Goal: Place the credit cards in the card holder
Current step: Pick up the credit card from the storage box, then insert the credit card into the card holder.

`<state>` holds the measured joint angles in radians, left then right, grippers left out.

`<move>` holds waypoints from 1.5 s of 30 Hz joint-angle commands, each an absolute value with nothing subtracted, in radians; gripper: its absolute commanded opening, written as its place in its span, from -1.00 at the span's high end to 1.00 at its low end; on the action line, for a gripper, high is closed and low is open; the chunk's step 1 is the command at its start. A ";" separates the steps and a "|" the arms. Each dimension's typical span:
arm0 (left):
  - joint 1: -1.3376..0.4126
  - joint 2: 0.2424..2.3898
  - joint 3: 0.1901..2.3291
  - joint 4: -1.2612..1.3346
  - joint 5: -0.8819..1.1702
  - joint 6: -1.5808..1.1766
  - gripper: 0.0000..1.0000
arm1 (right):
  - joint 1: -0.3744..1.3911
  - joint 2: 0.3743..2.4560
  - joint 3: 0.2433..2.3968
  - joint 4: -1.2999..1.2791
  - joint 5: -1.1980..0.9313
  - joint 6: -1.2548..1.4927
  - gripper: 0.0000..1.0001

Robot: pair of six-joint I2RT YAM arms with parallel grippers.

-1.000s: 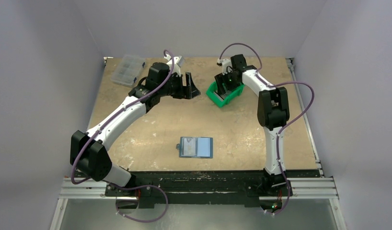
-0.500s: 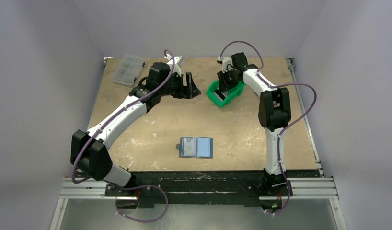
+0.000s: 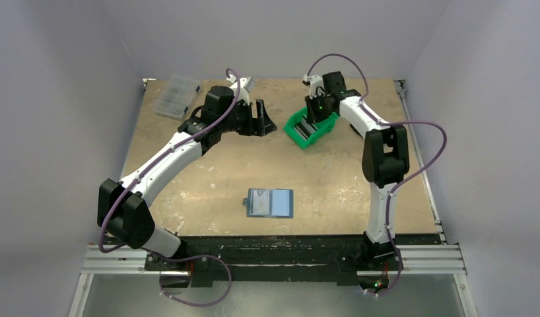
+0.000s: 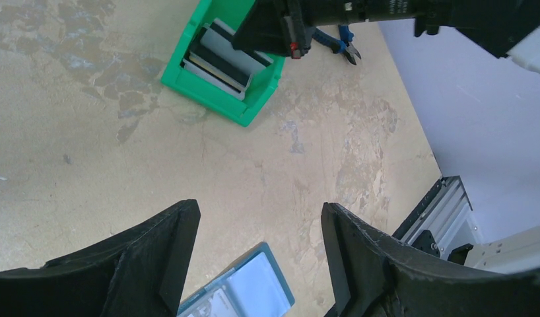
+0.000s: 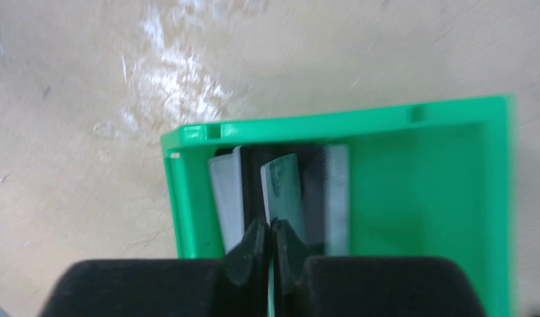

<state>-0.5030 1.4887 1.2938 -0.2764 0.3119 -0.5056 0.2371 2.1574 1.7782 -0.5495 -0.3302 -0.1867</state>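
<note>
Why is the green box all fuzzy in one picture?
Right wrist view: blur smears the green bin and credit card, and glare whitens the table; left wrist view: the bin looks sharp; top view: even light, soft shadows.

My left arm stretches far forward across the table, and the left gripper hovers with jaws wide apart, holding nothing. My right arm stands tall with its forearm bent back leftward. The right gripper points down, fingertips pinched on a card.
</note>
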 commanded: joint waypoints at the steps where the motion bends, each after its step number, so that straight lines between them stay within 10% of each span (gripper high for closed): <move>1: -0.492 1.485 1.283 -0.228 0.334 -0.517 -0.45 | 0.242 2.023 1.742 -0.483 -0.289 -0.136 1.00; 23: -0.500 1.544 1.273 -0.258 0.327 -0.511 -0.44 | 0.265 1.604 1.461 -0.423 -0.045 0.454 1.00; 45: -0.514 1.534 0.808 -0.320 0.583 -0.418 0.22 | 0.571 1.364 0.574 0.298 -0.662 0.869 1.00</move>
<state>-0.5072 1.5391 0.8257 -0.3012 0.5720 -0.4797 0.5598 1.3495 0.6151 0.0330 -0.5388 0.7540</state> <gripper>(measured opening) 0.396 0.020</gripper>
